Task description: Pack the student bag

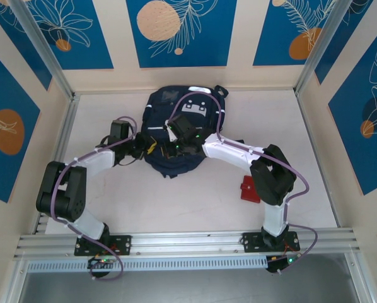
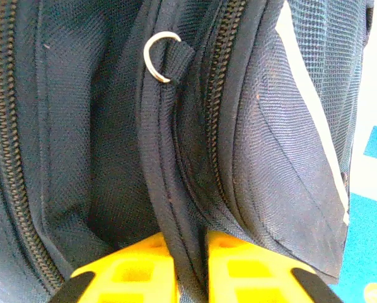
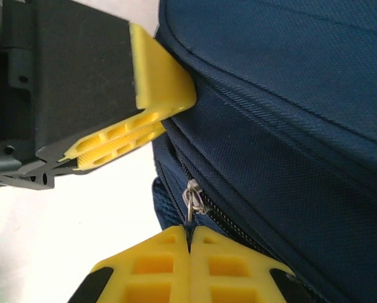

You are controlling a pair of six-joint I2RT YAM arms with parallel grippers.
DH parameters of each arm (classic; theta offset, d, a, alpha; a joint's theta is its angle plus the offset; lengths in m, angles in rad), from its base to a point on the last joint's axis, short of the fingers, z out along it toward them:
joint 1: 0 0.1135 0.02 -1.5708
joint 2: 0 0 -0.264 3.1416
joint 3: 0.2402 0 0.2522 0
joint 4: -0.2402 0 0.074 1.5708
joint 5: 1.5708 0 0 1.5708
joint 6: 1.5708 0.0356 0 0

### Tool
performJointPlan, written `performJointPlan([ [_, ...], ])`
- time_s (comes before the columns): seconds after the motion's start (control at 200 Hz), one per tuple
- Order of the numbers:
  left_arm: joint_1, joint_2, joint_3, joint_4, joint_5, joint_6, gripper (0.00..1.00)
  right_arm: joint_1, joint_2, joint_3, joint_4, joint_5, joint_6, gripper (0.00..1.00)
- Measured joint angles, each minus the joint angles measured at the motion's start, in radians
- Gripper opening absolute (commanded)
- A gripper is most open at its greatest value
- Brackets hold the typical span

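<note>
The pale table (image 1: 176, 208) spreads out ahead of me, and the student bag (image 1: 160, 104) lies at its far middle, close to the back wall, patch side up. Both of my arms bend inward and meet over the bag's left half. A flat red thing (image 1: 248, 189) lies on the table beside my right arm (image 1: 239, 151), well apart from the bag. My left claw (image 2: 190, 265) is clamped on the bag: a ridge of navy fabric runs up between its two yellow fingers, with zipper teeth on either side. My right claw (image 3: 190, 243) has its fingers pressed together, pinching the bag's metal zipper pull (image 3: 191, 199) at their tips. Farther up the fabric ridge, a small metal ring (image 2: 161, 57) hangs from a loop.
</note>
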Motion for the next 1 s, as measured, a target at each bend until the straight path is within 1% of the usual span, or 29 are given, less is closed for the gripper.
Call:
performJointPlan([
  [0.09, -0.003, 0.001, 0.0, -0.005, -0.014, 0.006, 0.02, 0.006, -0.006, -0.016, -0.024, 0.047, -0.001, 0.0],
  [0.17, -0.006, 0.001, 0.002, -0.021, -0.034, 0.026, 0.0, 0.008, -0.042, -0.074, -0.028, 0.096, -0.003, 0.0],
  [0.28, -0.016, 0.0, 0.008, -0.054, -0.055, 0.056, 0.0, -0.008, -0.128, -0.168, -0.047, 0.154, -0.005, 0.0],
  [0.425, -0.017, -0.007, 0.025, -0.091, -0.082, 0.098, 0.0, -0.076, -0.242, -0.26, -0.09, 0.215, -0.008, 0.0],
  [0.525, -0.017, -0.011, 0.033, -0.109, -0.102, 0.121, 0.0, -0.135, -0.278, -0.295, -0.114, 0.235, -0.021, 0.0],
  [0.62, -0.017, -0.012, 0.034, -0.118, -0.105, 0.144, 0.0, -0.19, -0.279, -0.299, -0.111, 0.234, -0.055, 0.0],
  [0.73, -0.013, -0.011, 0.047, -0.144, -0.092, 0.189, 0.0, -0.258, -0.272, -0.289, -0.1, 0.174, -0.123, 0.0],
  [0.845, -0.003, -0.011, 0.068, -0.185, -0.082, 0.256, 0.0, -0.328, -0.219, -0.222, -0.103, 0.111, -0.194, 0.0],
  [1.0, 0.015, -0.012, 0.073, -0.248, -0.071, 0.355, 0.0, -0.395, -0.129, -0.124, -0.104, 0.077, -0.254, 0.0],
])
